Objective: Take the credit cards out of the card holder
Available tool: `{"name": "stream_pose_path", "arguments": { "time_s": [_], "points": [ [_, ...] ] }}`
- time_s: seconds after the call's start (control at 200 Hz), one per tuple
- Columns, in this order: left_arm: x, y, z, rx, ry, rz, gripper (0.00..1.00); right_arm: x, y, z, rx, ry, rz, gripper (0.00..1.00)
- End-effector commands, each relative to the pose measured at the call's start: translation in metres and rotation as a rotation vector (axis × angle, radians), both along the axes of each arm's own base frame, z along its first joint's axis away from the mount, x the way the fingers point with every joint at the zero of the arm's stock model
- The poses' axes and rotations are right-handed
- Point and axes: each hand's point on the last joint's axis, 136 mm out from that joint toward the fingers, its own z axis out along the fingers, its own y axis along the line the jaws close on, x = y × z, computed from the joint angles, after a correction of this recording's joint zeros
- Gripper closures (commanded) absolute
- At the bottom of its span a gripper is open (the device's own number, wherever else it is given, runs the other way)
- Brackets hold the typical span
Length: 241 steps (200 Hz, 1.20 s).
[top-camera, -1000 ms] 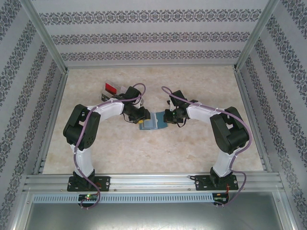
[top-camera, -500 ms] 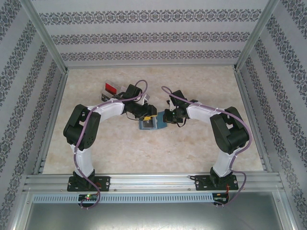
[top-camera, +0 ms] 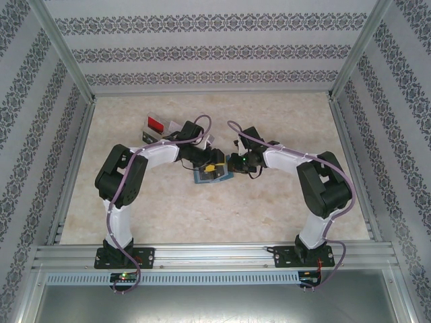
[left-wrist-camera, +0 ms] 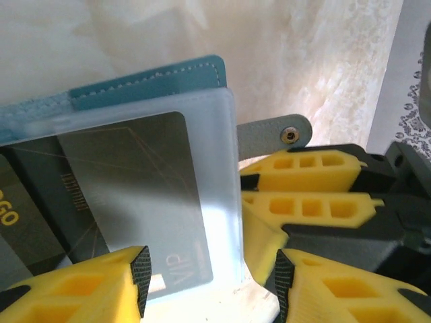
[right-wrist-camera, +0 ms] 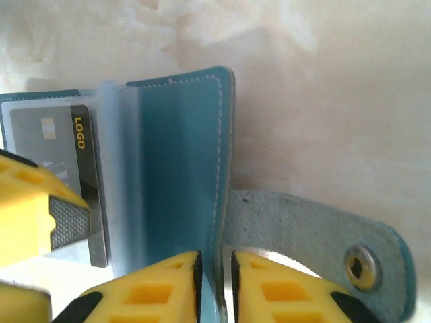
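Note:
The blue card holder [top-camera: 214,177] lies open at mid-table between my two grippers. In the left wrist view its frosted sleeve holds a dark credit card [left-wrist-camera: 135,188] marked VIP on top of the teal cover [left-wrist-camera: 155,81]. My left gripper [left-wrist-camera: 212,282] is open, its pads straddling the sleeve's near corner without touching it. In the right wrist view a grey card [right-wrist-camera: 84,168] marked LOGO sits in a sleeve. My right gripper [right-wrist-camera: 215,276] has the teal cover's edge [right-wrist-camera: 225,168] between its pads, which stand slightly apart. The snap strap [right-wrist-camera: 337,249] lies flat on the table.
A clear tray [top-camera: 149,129] with a red card [top-camera: 156,124] stands behind the left arm. The right gripper's yellow fingers [left-wrist-camera: 316,188] crowd close beside my left gripper. Aluminium frame rails and patterned walls close in the table.
My left gripper has moved right, over the card holder, and its jaws have widened. The right gripper's jaws have eased apart a little on the cover's edge.

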Motion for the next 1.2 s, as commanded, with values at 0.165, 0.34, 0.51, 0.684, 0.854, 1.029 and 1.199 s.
{"name": "stream_pose_path", "arguments": {
  "time_s": [0.165,0.34,0.51,0.684,0.854,1.029,1.199],
  "points": [
    [0.01,0.024,0.016,0.098,-0.086,0.078,0.49,0.001,-0.019,0.036,-0.053,-0.117,-0.034,0.73],
    [0.006,0.03,-0.005,0.126,-0.033,0.101,0.57,0.002,0.003,0.035,-0.031,-0.104,0.014,0.77],
    [0.006,0.038,-0.019,0.176,-0.007,0.127,0.64,0.008,0.022,0.02,-0.03,-0.06,0.024,0.79],
    [0.005,0.043,-0.03,0.199,0.015,0.126,0.65,0.014,0.028,0.007,-0.038,-0.024,0.021,0.79],
    [0.002,0.051,-0.043,0.242,0.032,0.134,0.65,0.014,0.024,-0.009,-0.059,0.017,0.005,0.79],
    [-0.004,0.062,-0.062,0.283,0.064,0.14,0.65,0.009,0.015,-0.026,-0.084,0.067,-0.018,0.79],
    [-0.008,0.072,-0.07,0.302,0.072,0.142,0.66,0.005,0.007,-0.039,-0.102,0.1,-0.034,0.8]
  ]
}}
